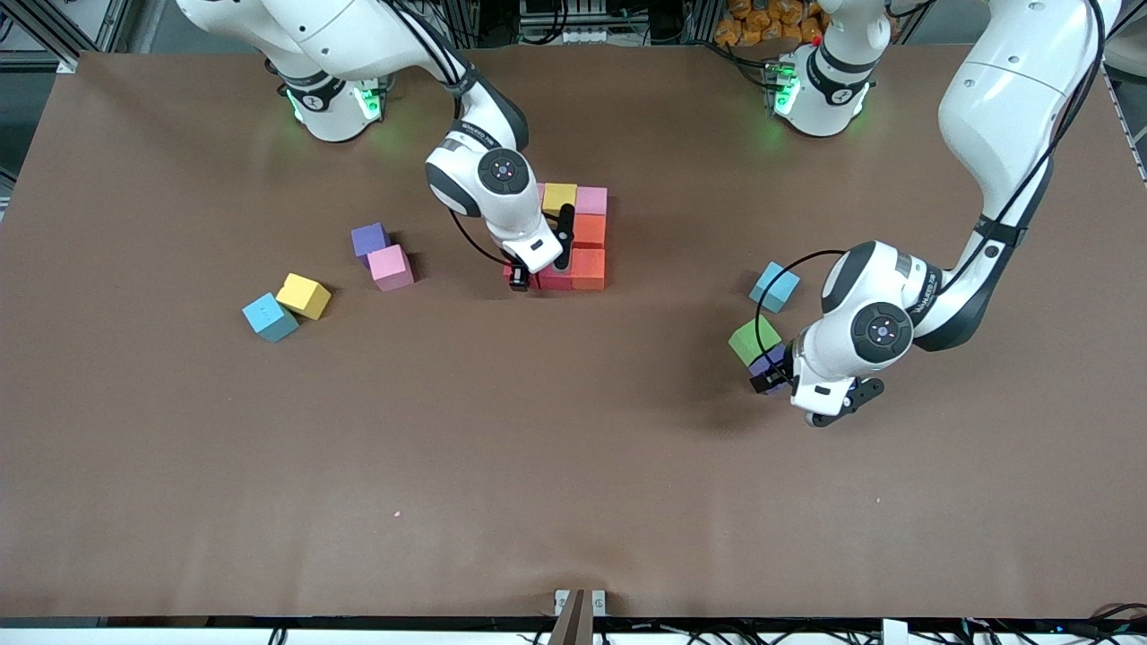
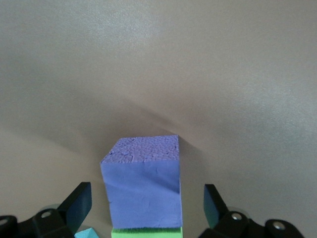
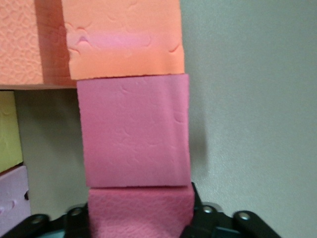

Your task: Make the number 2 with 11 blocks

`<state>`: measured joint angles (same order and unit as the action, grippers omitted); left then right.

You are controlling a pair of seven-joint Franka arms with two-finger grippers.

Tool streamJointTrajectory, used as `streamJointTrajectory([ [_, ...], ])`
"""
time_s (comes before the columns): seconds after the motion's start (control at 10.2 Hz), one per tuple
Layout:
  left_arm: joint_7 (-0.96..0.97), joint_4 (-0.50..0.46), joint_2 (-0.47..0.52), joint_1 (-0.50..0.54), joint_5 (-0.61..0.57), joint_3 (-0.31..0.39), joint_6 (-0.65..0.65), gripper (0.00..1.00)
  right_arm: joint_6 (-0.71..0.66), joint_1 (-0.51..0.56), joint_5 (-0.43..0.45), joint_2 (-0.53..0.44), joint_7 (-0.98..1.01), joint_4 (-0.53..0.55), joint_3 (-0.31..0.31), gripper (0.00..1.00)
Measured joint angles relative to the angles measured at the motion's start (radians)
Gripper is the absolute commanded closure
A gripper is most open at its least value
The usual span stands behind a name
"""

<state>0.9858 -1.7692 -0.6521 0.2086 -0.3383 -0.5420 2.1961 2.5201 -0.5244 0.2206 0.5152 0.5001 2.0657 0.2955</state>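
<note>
Part of the number 2 lies mid-table: a yellow block [image 1: 559, 197], a pink block [image 1: 590, 199], two orange blocks [image 1: 589, 230] [image 1: 587, 267] and a red block [image 1: 557, 278]. My right gripper [image 1: 529, 273] [image 3: 141, 214] is down at the end of that red row, opening around a second red block [image 3: 141, 210] that touches the first [image 3: 133, 131]. My left gripper [image 1: 772, 373] [image 2: 147, 198] is open astride a purple block [image 1: 767, 364] [image 2: 143, 183], with a gap on each side. A green cube [image 1: 754, 340] [image 2: 146, 233] touches that purple block.
A light blue block [image 1: 774, 287] lies near the green cube, farther from the front camera. Toward the right arm's end of the table lie a purple block [image 1: 369, 240], a pink block [image 1: 391, 267], a yellow block [image 1: 303, 296] and a light blue block [image 1: 270, 317].
</note>
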Motion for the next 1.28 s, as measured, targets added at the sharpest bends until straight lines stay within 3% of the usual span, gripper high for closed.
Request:
streamJointTrajectory([
  [0.2, 0.003, -0.013, -0.011, 0.0, 0.0, 0.0, 0.025, 0.0, 0.013, -0.002, 0.0, 0.019, 0.0, 0.0, 0.0, 0.0],
  [0.69, 0.004, -0.019, -0.012, 0.001, 0.0, 0.001, 0.031, 0.12, 0.007, -0.002, 0.0, 0.019, 0.0, -0.005, -0.001, 0.0],
  [1.08, 0.004, -0.02, -0.014, 0.001, 0.0, 0.002, 0.031, 0.15, -0.03, -0.002, 0.0, -0.036, 0.0, -0.016, 0.01, 0.0],
  [1.28, 0.004, -0.02, -0.029, 0.001, -0.009, 0.003, 0.032, 0.31, -0.051, -0.003, 0.0, -0.094, 0.0, -0.012, 0.012, 0.0],
])
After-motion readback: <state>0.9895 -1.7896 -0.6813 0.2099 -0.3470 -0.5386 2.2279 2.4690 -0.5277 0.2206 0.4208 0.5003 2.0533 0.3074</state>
